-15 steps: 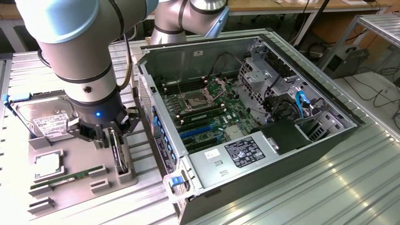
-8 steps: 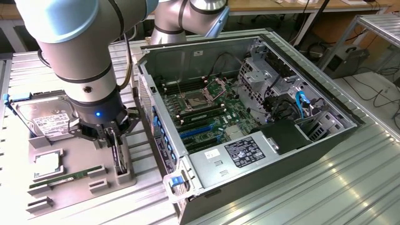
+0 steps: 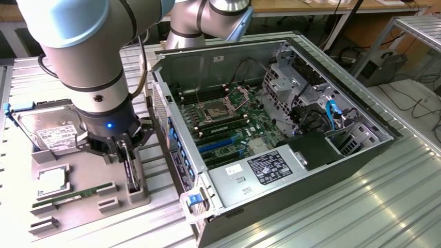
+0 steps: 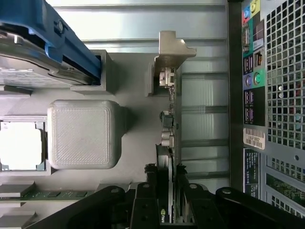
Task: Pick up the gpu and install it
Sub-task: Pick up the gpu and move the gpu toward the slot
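The gpu (image 3: 131, 178) is a thin black card standing on its edge in a grey holder (image 3: 138, 195) at the near corner of the grey parts tray (image 3: 82, 170). My gripper (image 3: 124, 151) reaches down over the card's upper edge. In the wrist view the gpu (image 4: 170, 124) runs edge-on away from my gripper (image 4: 169, 191), whose black fingers (image 4: 151, 193) press against both of its faces. The card's far end sits in a grey bracket (image 4: 169, 52). The card still rests in the holder.
The open computer case (image 3: 358, 150) lies at the exterior view's right of the tray, motherboard (image 3: 227, 119) and blue slots (image 3: 217, 143) exposed; its rear panel (image 4: 267, 95) is close beside the card. On the tray are a hard drive (image 3: 51, 132), a CPU (image 3: 51, 178) and a green RAM stick (image 3: 72, 196).
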### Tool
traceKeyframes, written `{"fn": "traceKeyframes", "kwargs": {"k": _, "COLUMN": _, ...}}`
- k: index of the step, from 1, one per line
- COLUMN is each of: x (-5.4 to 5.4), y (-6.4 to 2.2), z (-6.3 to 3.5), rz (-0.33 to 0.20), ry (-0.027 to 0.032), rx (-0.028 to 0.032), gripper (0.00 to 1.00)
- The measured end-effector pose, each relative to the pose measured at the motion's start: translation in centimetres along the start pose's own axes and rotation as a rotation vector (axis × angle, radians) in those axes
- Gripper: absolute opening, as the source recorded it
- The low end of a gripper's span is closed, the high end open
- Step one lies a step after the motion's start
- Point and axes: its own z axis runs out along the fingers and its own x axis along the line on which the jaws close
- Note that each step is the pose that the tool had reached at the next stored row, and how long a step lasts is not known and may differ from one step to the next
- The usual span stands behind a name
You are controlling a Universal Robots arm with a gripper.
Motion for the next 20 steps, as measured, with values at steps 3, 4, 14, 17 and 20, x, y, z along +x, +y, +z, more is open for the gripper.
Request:
{"fn": "traceKeyframes", "kwargs": {"k": 3, "x": 0.0, "y": 0.0, "z": -0.01, "rz": -0.015, "ry": 0.0006, "rx": -0.0005, "gripper": 0.26}}
{"fn": "traceKeyframes", "kwargs": {"k": 4, "x": 0.0, "y": -0.01, "z": -0.01, "rz": -0.017, "ry": 0.0007, "rx": -0.0008, "gripper": 0.26}}
{"fn": "traceKeyframes", "kwargs": {"k": 14, "x": -0.1, "y": -0.02, "z": -0.39, "rz": -0.024, "ry": 0.0012, "rx": -0.002, "gripper": 0.26}}
{"fn": "traceKeyframes", "kwargs": {"k": 17, "x": -0.2, "y": 0.0, "z": -0.9, "rz": -0.025, "ry": 0.0011, "rx": -0.0021, "gripper": 0.26}}
{"fn": "traceKeyframes", "kwargs": {"k": 20, "x": -0.3, "y": 0.03, "z": -1.72, "rz": -0.025, "ry": 0.0012, "rx": -0.0021, "gripper": 0.26}}
